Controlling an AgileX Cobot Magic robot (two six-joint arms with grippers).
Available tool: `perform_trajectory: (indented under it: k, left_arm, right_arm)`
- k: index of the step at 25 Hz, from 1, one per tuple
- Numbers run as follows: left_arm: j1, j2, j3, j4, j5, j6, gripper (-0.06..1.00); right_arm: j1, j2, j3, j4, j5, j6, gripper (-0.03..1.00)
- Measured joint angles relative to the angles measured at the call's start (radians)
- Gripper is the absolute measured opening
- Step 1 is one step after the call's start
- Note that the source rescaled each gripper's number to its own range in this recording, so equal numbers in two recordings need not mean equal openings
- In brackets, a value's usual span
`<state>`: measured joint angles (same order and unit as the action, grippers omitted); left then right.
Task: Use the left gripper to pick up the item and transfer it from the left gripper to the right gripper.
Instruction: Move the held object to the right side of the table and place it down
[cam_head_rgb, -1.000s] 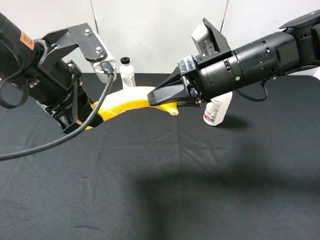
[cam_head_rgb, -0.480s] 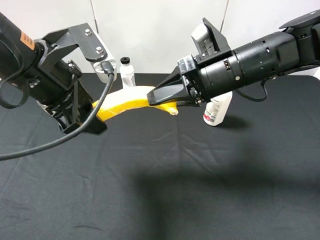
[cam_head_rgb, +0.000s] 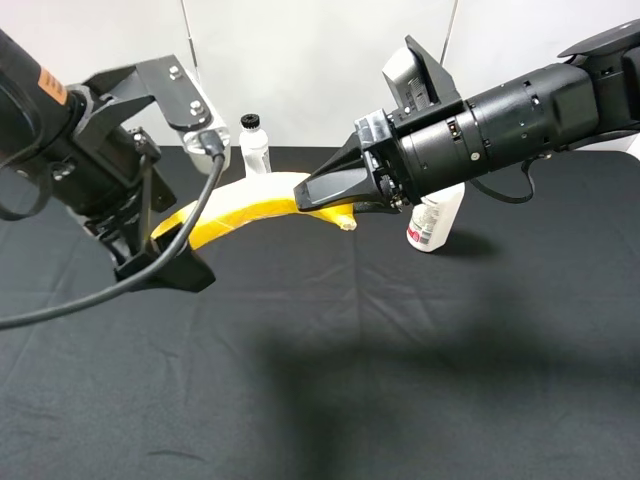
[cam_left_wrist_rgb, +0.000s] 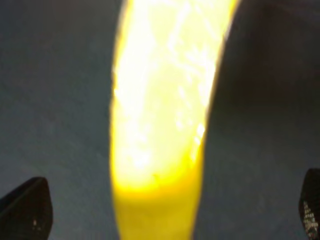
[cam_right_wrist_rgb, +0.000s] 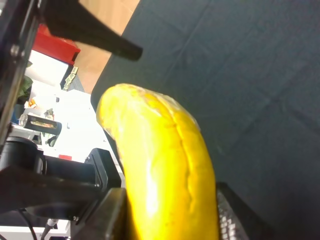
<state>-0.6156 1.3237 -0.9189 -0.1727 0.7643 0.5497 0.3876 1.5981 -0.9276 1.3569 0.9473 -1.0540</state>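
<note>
The yellow banana (cam_head_rgb: 245, 208) hangs in the air above the black table. My right gripper (cam_head_rgb: 322, 194) is shut on its right end, and the stem end pokes out below the fingers. The right wrist view shows the banana (cam_right_wrist_rgb: 165, 165) clamped between the two fingers (cam_right_wrist_rgb: 107, 215). My left gripper (cam_head_rgb: 160, 255) is open around the banana's left end without touching it. In the left wrist view the banana (cam_left_wrist_rgb: 160, 115) runs down the middle, with both fingertips (cam_left_wrist_rgb: 27, 210) far apart at the picture's edges.
A slim white bottle with a black cap (cam_head_rgb: 255, 145) stands at the back of the black table (cam_head_rgb: 400, 380). A wider white bottle (cam_head_rgb: 432, 222) stands behind and below my right arm. A white wall lies behind the table.
My left gripper has opened, and the banana's left end now shows free. The right gripper and the banana have stayed still.
</note>
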Motion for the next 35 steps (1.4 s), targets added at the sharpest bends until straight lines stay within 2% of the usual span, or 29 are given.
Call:
perform_trajectory:
  k: [6, 11, 20, 25, 27, 31, 35]
  left_arm:
    - [0.0, 0.0, -0.112, 0.04, 0.215, -0.124, 0.99]
    - [0.0, -0.011, -0.188, 0.102, 0.335, -0.266, 1.0]
    - [0.0, -0.221, -0.197, 0.141, 0.394, -0.461, 1.0]
    - [0.0, -0.366, -0.197, 0.234, 0.414, -0.55, 1.0]
    - [0.0, -0.418, -0.197, 0.269, 0.414, -0.579, 1.0]
    - [0.0, -0.528, -0.181, 0.29, 0.414, -0.61, 1.0]
    - [0.0, -0.663, -0.075, 0.29, 0.414, -0.632, 1.0]
  right_arm:
    - [0.0, 0.0, 0.0, 0.0, 0.0, 0.008, 0.03]
    - [0.0, 0.0, 0.0, 0.0, 0.0, 0.015, 0.03]
    - [0.0, 0.0, 0.0, 0.0, -0.018, 0.045, 0.03]
    - [0.0, 0.0, 0.0, 0.0, -0.028, 0.053, 0.03]
    - [0.0, 0.0, 0.0, 0.0, -0.034, 0.057, 0.03]
    - [0.0, 0.0, 0.0, 0.0, -0.051, 0.058, 0.03]
    - [0.0, 0.0, 0.0, -0.001, -0.063, 0.068, 0.03]
